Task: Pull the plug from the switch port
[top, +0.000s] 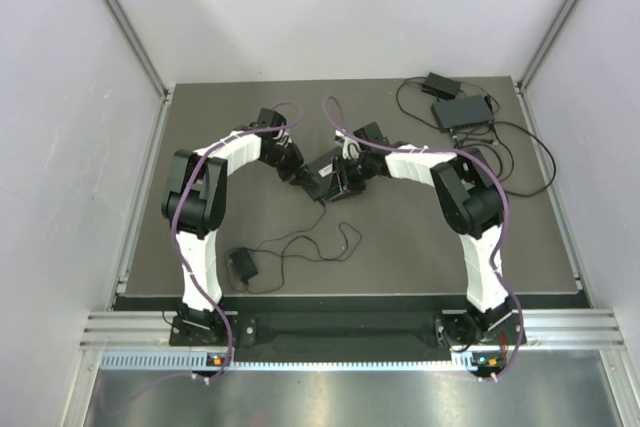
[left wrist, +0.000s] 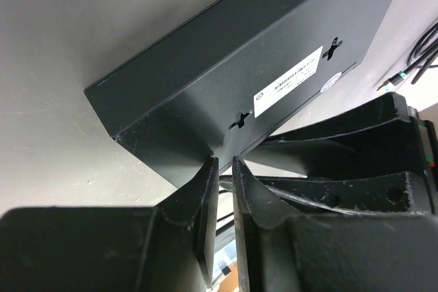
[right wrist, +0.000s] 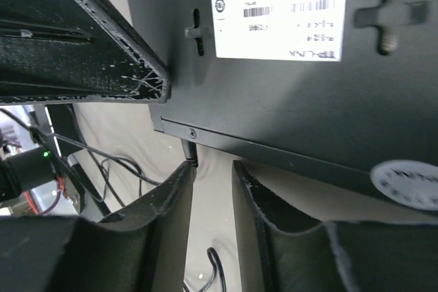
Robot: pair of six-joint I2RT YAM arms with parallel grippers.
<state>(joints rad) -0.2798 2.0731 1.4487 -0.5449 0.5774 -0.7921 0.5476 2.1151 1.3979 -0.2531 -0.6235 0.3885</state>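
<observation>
the switch is held over the middle of the desk, between the two arms; the left tool meets it at its left corner, the right tool at the edge on its right; its underside faces both wrist cameras; a second switch lies at the far right of the desk, a small adapter just behind it; a near adapter lies beside the left arm, its cable trailing right.
</observation>
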